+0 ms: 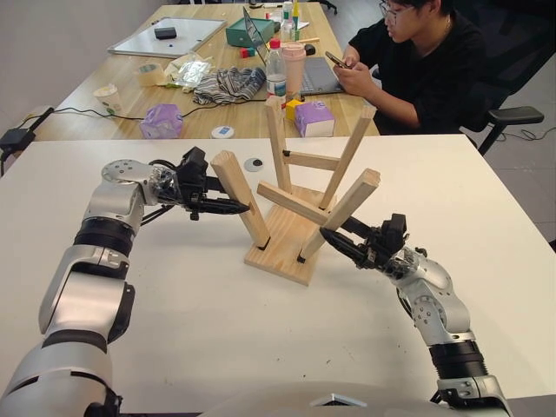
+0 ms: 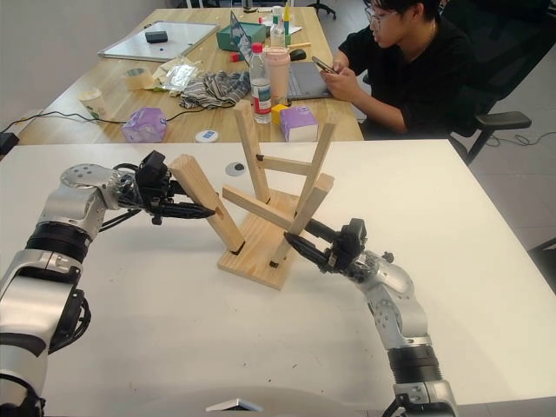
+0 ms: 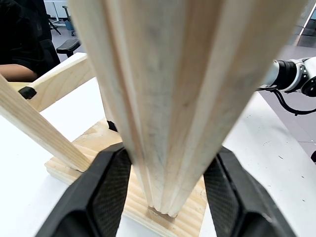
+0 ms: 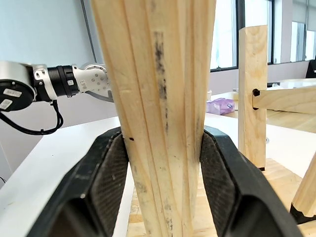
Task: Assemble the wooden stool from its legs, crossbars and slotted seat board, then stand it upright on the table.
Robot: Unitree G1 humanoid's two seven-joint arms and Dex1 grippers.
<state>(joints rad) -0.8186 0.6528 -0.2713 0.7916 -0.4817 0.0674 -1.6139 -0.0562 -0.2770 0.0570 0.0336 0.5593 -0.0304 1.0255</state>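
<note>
Left eye view, nearest first: the right end effector [image 1: 333, 241] reaches in low from the robot's right and is closed on the near-right leg [image 1: 352, 198], gripping it around the middle of its length, well above the seat board [image 1: 274, 256]. The right wrist view confirms the grip, with the black pads [image 4: 106, 182] pressed flat on opposite faces of the wood and no gap showing. A little farther out and on the other side, the left end effector [image 1: 234, 207] is likewise clamped on the near-left leg [image 1: 231, 176], about halfway up its length; the left wrist view shows its pads [image 3: 106, 197] squeezing the leg from both sides. Between the two sits the stool [image 1: 300, 208], upside down: the seat board lies flat on the white counter [image 1: 217, 330] and all four legs point upward, each long axis leaning outward from the board as it rises. A crossbar [image 1: 291, 202] runs on a slant between the near pair of legs, and a second crossbar [image 1: 311, 161] joins the two far legs [image 1: 278, 139] behind. The near crossbar's left end is still free, so what remains, by my reading, is fitting it into the near-left leg, then the turn-over. That move depends on the legs pointing up and away from the counter while the arms hold one leg on each side; the whole frame must rotate about a line running between the two grips until the legs point down.
</note>
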